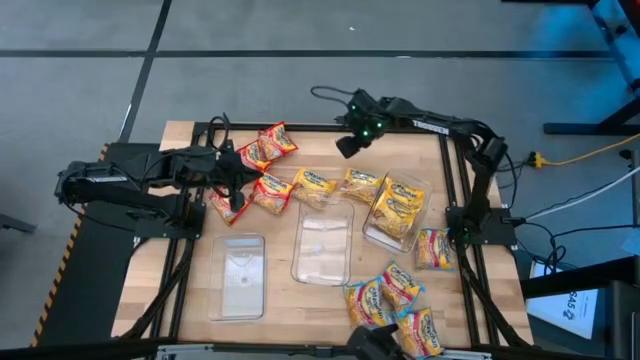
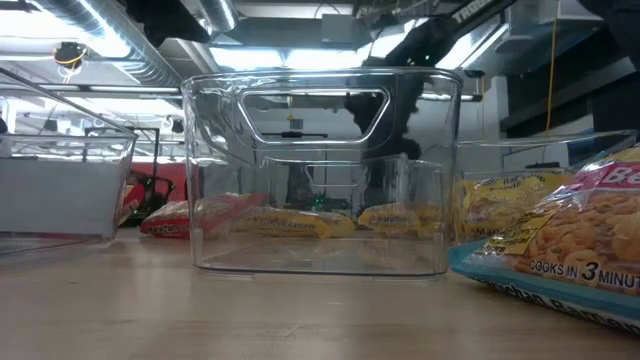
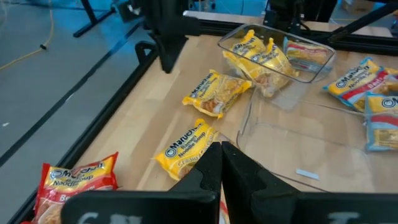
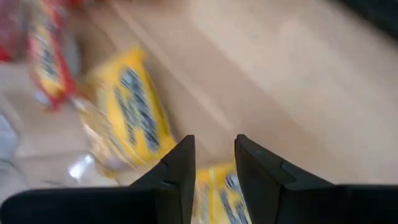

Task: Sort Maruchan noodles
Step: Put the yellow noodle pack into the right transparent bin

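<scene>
Yellow noodle packets (image 4: pixel 134 112) lie just beyond the right gripper (image 4: pixel 213 165) — jaws apart, empty.

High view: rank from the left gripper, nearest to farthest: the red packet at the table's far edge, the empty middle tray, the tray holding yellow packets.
From the left gripper, shut, on the table's left side:
1. Red packet, far edge, just beyond it.
2. Empty middle tray, centre of the table.
3. Tray holding yellow packets, right side.
</scene>
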